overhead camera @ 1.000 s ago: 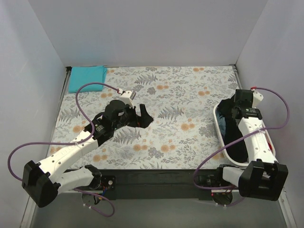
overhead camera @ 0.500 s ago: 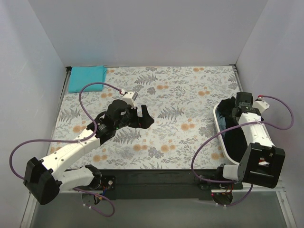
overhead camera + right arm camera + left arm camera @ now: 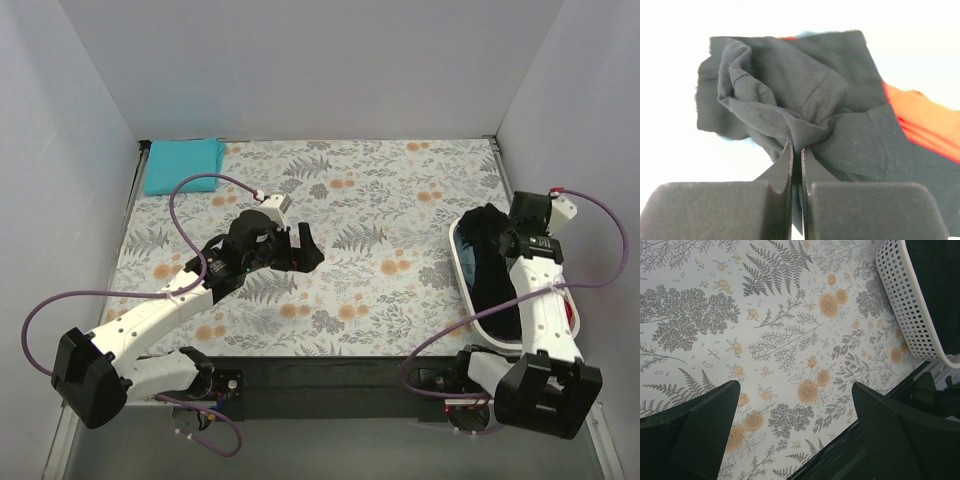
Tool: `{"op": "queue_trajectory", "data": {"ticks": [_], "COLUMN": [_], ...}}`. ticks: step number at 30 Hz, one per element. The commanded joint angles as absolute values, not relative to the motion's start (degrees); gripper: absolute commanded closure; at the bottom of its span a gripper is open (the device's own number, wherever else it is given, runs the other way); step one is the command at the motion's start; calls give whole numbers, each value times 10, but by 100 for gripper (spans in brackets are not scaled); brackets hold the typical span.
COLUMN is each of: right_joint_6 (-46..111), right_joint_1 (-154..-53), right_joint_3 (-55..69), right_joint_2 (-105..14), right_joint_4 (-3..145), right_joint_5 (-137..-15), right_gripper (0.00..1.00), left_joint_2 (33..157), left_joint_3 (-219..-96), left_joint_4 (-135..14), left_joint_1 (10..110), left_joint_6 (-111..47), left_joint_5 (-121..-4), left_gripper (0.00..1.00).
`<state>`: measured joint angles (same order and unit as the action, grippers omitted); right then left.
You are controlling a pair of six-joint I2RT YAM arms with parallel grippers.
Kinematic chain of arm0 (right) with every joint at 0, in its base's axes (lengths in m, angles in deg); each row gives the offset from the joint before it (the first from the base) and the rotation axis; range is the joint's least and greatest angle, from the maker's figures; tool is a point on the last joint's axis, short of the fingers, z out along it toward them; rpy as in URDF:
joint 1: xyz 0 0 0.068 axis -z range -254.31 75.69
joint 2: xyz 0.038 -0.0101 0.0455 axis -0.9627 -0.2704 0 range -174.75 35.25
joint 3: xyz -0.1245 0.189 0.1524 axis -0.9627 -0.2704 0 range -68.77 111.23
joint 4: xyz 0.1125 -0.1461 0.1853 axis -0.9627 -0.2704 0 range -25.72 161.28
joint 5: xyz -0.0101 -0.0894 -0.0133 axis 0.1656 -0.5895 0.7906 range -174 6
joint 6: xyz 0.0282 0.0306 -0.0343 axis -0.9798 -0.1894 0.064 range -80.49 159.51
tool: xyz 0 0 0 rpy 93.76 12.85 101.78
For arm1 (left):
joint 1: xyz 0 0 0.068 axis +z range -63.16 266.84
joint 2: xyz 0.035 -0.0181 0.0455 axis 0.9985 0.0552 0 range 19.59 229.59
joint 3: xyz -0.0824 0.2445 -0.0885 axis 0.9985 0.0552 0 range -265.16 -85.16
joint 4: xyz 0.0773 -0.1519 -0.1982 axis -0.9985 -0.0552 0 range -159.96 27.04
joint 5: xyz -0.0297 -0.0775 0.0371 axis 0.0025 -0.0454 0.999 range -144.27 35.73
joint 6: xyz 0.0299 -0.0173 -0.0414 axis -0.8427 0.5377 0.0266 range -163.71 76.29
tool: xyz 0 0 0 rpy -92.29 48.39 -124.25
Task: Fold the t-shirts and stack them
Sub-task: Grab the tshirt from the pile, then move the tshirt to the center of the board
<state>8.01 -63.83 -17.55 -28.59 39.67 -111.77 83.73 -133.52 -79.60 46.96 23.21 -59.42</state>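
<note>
Here, the right end effector is raised above the white plastic basket at the right side of the bench. Its 2 dark, flat-faced fingers are pressed together on a bunched ridge of the black t-shirt. The cloth is a soft matte knit, drawn up into a rumpled peak with creases fanning out from the pinch. A stitched seam runs across the flatter part to the right. Under it, on the right, lies a smooth red t-shirt (only a wedge of it shows). The basket is oval with a rolled rim and walls dotted with small round holes, and the black shirt fills most of it.

The left end effector hovers above the middle-left of the bench, its fingers wide apart with nothing between them. Their inner pads carry a fine grid texture. Below it spreads the floral covering, a pale sheet printed with grey ferns and orange blooms. In the far left corner a teal t-shirt lies folded into a neat flat rectangle, well apart from both arms.
</note>
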Motion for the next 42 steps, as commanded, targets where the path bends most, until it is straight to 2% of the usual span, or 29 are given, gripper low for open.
{"op": "queue_trajectory", "data": {"ticks": [1,4,10,22,27,30,32,33,34,37,38,42], "right_joint_6": [146,167,172,176,195,196,178,163,146,98,99,117], "right_joint_1": [-639,-643,-717,-1037,-1118,-1118,-1098,-1083,-1039,-947,-933,-918], "right_joint_3": [-117,-74,55,386,483,449,370,337,253,121,47,-74], "right_joint_2": [-213,-190,-193,-385,-476,-489,-485,-471,-461,-410,-398,-352], "right_joint_4": [455,473,501,538,526,525,526,525,525,526,526,531], "right_joint_5": [-1006,-879,-774,-761,-806,-876,-921,-924,-906,-862,-862,-882], "right_gripper": [99,99,99,99,99,99,99,94,81,54,52,44], "left_joint_2": [830,827,838,820,787,779,779,779,780,784,787,822], "left_joint_3": [-1349,-1353,-1367,-1411,-1416,-1425,-1426,-1426,-1425,-1407,-1391,-1346], "left_joint_4": [-808,-814,-840,-883,-887,-896,-904,-906,-907,-910,-908,-906], "left_joint_1": [471,471,471,493,507,513,515,515,515,515,514,515], "left_joint_6": [232,241,269,343,343,342,342,344,346,364,371,427], "left_joint_5": [-589,-576,-510,-395,-366,-360,-360,-362,-363,-382,-389,-433], "left_gripper": [5,5,6,6,6,6,5,5,6,6,7,16]}}
